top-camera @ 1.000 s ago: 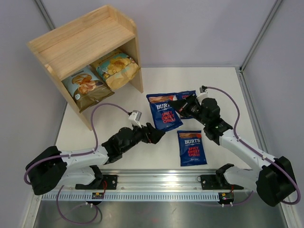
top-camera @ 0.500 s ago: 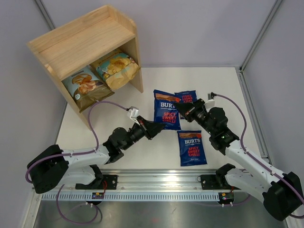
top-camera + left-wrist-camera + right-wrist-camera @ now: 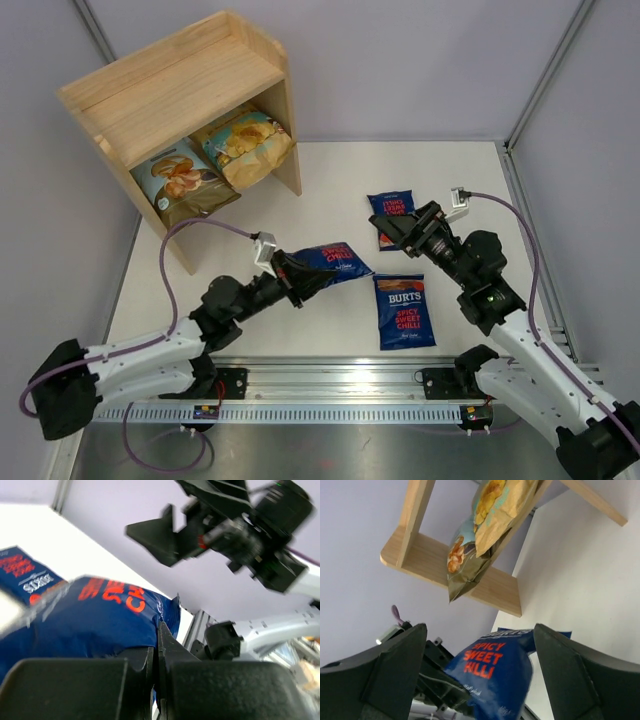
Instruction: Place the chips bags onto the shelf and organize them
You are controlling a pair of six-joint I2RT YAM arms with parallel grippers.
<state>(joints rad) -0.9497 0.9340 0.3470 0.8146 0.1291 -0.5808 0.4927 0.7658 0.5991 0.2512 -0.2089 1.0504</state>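
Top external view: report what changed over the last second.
The right gripper opened, releasing the middle Burts bag; the left gripper shut on it and pulled it left, tilting it up. The other two Burts bags and both shelved bags stayed put.

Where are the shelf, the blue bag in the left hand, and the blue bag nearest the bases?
shelf (image 3: 170, 90): top view, upper board.
held bag (image 3: 338, 262): top view, printed front.
nearest bag (image 3: 405, 311): top view, middle.

Pale blue-olive bag (image 3: 180, 185) and tan-yellow bag (image 3: 245, 145) are sitting inside the light wooden shelf (image 3: 170, 85). Near dark blue bag (image 3: 405, 310) and far dark blue bag (image 3: 386, 205) are lying flat. A third dark blue bag (image 3: 335, 262) is hanging raised and tilted.
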